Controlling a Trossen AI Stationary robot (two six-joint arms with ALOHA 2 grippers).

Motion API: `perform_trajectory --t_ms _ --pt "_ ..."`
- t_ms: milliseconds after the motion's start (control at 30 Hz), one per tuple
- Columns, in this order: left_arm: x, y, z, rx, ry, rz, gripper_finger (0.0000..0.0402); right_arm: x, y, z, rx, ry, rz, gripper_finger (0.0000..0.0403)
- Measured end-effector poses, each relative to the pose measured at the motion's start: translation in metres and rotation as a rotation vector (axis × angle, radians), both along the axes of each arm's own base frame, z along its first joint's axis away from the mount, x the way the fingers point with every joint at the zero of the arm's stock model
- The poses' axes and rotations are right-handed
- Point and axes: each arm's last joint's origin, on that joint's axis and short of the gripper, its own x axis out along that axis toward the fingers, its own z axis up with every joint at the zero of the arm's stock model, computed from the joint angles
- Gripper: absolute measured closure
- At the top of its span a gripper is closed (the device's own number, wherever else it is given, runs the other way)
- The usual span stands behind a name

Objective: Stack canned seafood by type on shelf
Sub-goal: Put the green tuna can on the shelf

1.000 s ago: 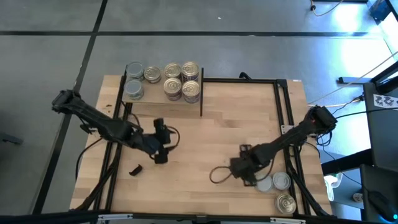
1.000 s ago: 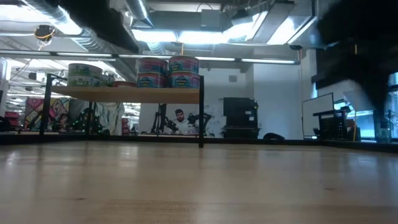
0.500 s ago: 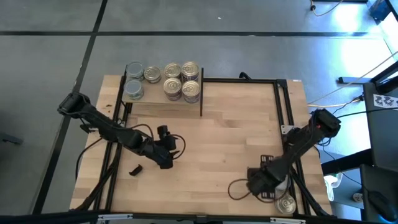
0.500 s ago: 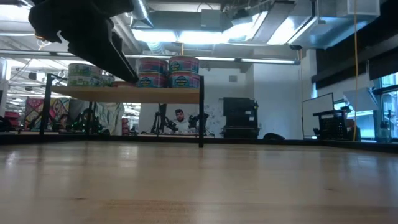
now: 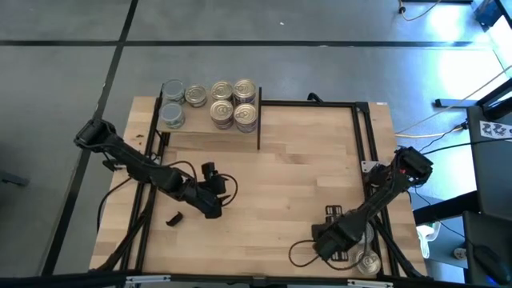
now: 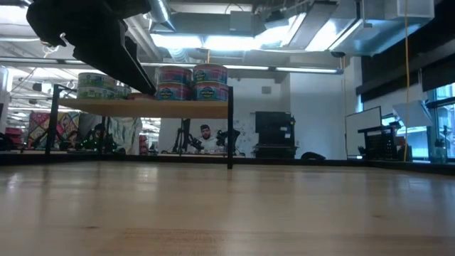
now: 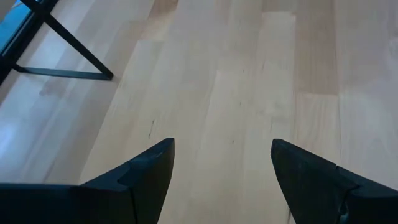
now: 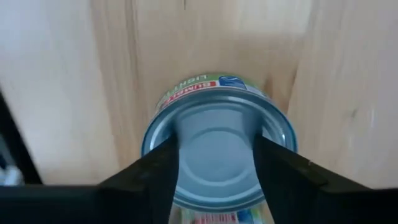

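**At the counter's near right corner, the right gripper straddles a silver-topped tin**

Down at the near right corner of the wooden counter, the right gripper has come down over a tin with a plain silver-grey top and a green-edged label. Its two dark fingers reach across the tin's top from either side, partly spread; whether they already press the tin's wall cannot be told. From above, this gripper covers most of that tin, and a second tin with a gold top lies just beside it, nearer the corner.

On the shelf at the far left of the counter stand the sorted tins: grey-topped ones at the left end, gold-topped ones toward the right end beside the black upright. The level view shows the same raised shelf with green-labelled tins on the left and red-and-blue-labelled tins stacked two high on the right.

The left gripper hangs over bare counter at the near left, well apart from the shelf. Its fingers stand wide apart with only wood planks between them, holding nothing. A small dark object lies on the counter just to its left.
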Motion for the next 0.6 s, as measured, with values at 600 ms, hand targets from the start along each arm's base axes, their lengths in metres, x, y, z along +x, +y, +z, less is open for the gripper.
perform_trajectory --t_ms 600 --pt "0.0 0.0 0.0 -0.023 -0.011 0.023 0.0137 0.096 -0.077 -0.01 -0.073 -0.429 -0.13 0.0205"
